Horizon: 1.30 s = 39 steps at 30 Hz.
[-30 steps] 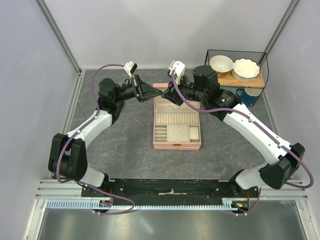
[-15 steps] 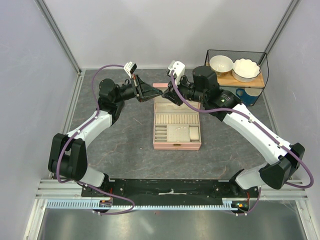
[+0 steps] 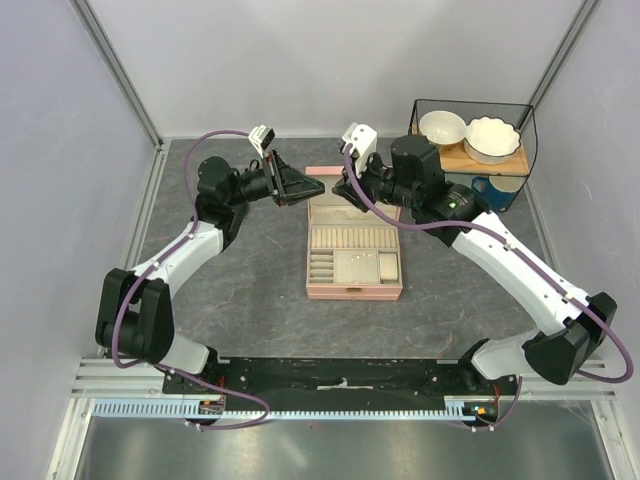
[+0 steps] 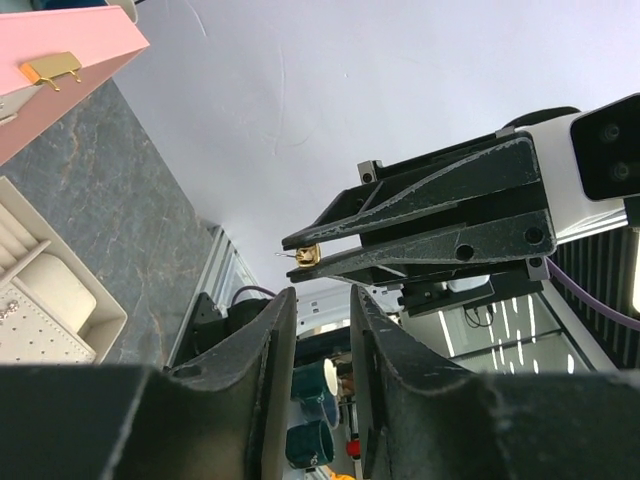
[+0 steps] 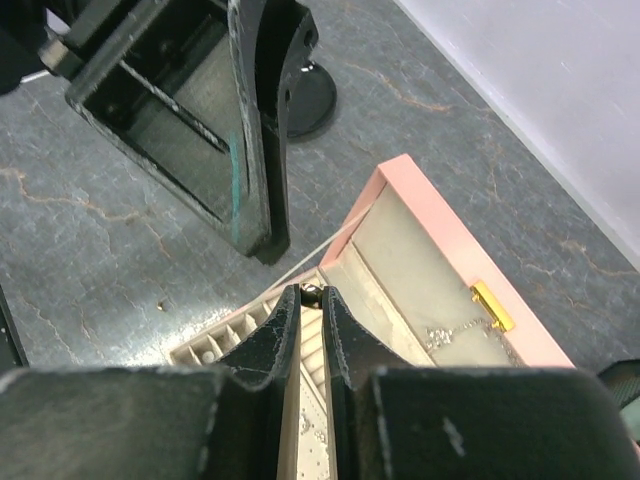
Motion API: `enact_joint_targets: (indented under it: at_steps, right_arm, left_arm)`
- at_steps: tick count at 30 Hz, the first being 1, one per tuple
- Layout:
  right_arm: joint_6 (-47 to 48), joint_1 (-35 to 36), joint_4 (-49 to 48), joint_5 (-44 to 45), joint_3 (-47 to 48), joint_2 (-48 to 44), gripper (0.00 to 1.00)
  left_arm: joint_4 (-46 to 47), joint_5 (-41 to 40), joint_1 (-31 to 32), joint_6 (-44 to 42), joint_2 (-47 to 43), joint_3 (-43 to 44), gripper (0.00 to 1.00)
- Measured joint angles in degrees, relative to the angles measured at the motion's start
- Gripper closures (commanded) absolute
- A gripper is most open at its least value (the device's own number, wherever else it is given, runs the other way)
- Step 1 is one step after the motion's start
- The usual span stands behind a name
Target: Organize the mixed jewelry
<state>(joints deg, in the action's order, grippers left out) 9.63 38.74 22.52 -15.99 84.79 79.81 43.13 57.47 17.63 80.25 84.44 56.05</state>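
The right gripper point(image 5: 308, 293) pinches a tiny gold stud earring point(image 4: 307, 256) above the far edge of the open pink jewelry box point(image 3: 355, 291), which sits mid-worktop point(image 3: 250, 290). The left gripper point(image 4: 322, 296) faces it, jaws parted.

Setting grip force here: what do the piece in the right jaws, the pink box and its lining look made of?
Held piece: gold-coloured metal, shiny, with a thin wire pin.
Pink box: smooth matte shell, likely faux leather or coated board; brass-look clasp.
Lining: cream, soft matte, probably velvet-like fabric.
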Motion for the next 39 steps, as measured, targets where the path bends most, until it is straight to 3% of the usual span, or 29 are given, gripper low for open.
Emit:
enact_joint_targets:
  at_steps: [7, 16, 24, 30, 39]
  right_arm:
    - [2.25, -0.02, 5.99, 0.37, -0.90, -1.16, 0.88]
    - [5.42, -0.39, 20.41, 0.24, 0.90, 0.31, 0.87]
    - [6.67, -1.31, 30.05, 0.44, 3.74, 6.23, 0.86]
    - [6.51, -1.42, 34.95, 1.01, 7.30, 11.72, 0.87]
    - [5.95, -1.42, 38.99, 1.70, 9.22, 17.97, 0.87]
  left_arm:
    - [-10.64, 1.14, -2.71, -8.46, -2.43, 1.44, 0.65]
    - [-42.82, -2.25, -4.74, -34.95, -3.63, 15.85, 0.66]
    - [-60.65, -6.27, -4.74, -51.65, -3.80, 20.48, 0.66]
    - [-68.89, -9.64, -4.74, -59.56, -3.56, 20.48, 0.66]
    - [-73.37, -12.85, -4.74, -65.40, -3.56, 20.31, 0.67]
